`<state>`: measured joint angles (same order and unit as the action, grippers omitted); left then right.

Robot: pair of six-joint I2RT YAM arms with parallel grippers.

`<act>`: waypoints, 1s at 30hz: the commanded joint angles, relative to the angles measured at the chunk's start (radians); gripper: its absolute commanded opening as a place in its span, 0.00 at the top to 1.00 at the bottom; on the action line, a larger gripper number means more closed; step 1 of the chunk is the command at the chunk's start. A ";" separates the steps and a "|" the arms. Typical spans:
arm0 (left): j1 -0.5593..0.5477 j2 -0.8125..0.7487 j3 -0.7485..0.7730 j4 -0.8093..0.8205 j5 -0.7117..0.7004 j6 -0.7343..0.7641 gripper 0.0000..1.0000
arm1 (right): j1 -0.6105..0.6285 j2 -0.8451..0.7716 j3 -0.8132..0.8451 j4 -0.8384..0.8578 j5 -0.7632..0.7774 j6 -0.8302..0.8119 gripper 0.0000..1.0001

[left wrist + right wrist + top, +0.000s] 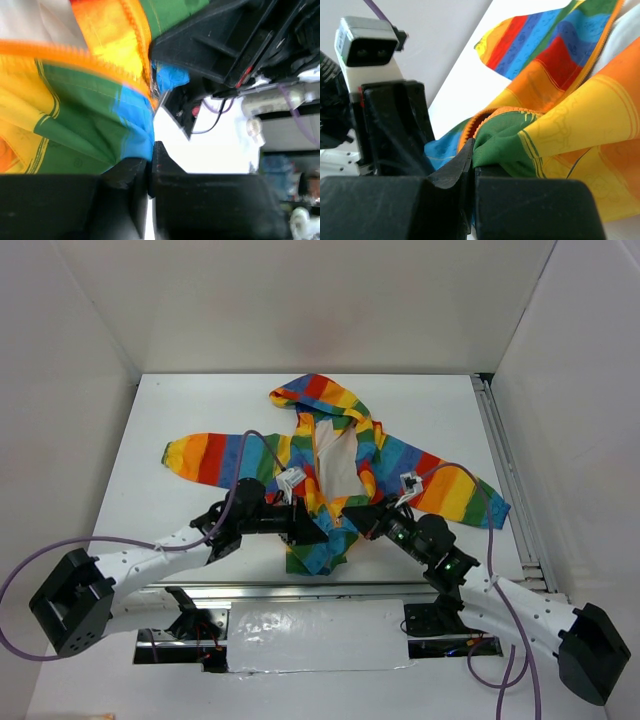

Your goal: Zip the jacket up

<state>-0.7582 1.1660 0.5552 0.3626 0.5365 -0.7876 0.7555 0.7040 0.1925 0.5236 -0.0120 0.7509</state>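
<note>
Centre of the overhead view, the jacket [330, 465] lies open on the white table [190, 400], hood toward the top, sleeves spread. The right gripper [472, 170] is clamped on green cloth beside the orange zipper [495, 112] teeth. The left gripper [150, 165] sits nearly closed at the blue hem [137, 135]; whether it pinches cloth cannot be told. Thin, light, floppy fabric will likely bunch and slide, so the hem right beside the zipper looks the best hold.
</note>
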 commanded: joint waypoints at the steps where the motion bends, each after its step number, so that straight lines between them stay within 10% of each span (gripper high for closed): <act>1: -0.013 0.027 0.080 -0.166 -0.013 0.005 0.70 | -0.027 0.018 0.053 0.027 0.017 -0.002 1.00; 5: -0.007 0.066 0.103 -0.169 -0.001 -0.002 0.44 | -0.022 0.040 0.032 0.027 -0.048 0.027 1.00; 17: 0.054 0.083 0.101 -0.123 0.066 -0.045 0.32 | -0.007 -0.009 -0.008 0.038 -0.108 0.038 1.00; 19: 0.063 0.063 0.075 -0.097 0.075 -0.052 0.01 | -0.005 -0.006 -0.013 0.047 -0.115 0.039 1.00; 26: 0.083 0.078 0.078 -0.018 0.147 -0.050 0.06 | 0.004 0.049 -0.004 0.084 -0.148 0.042 1.00; 30: 0.083 0.122 0.098 0.002 0.210 -0.033 0.28 | 0.010 0.057 0.002 0.093 -0.122 0.045 1.00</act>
<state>-0.6788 1.2610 0.6201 0.2893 0.6613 -0.8421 0.7513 0.7601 0.1867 0.5385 -0.1390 0.7925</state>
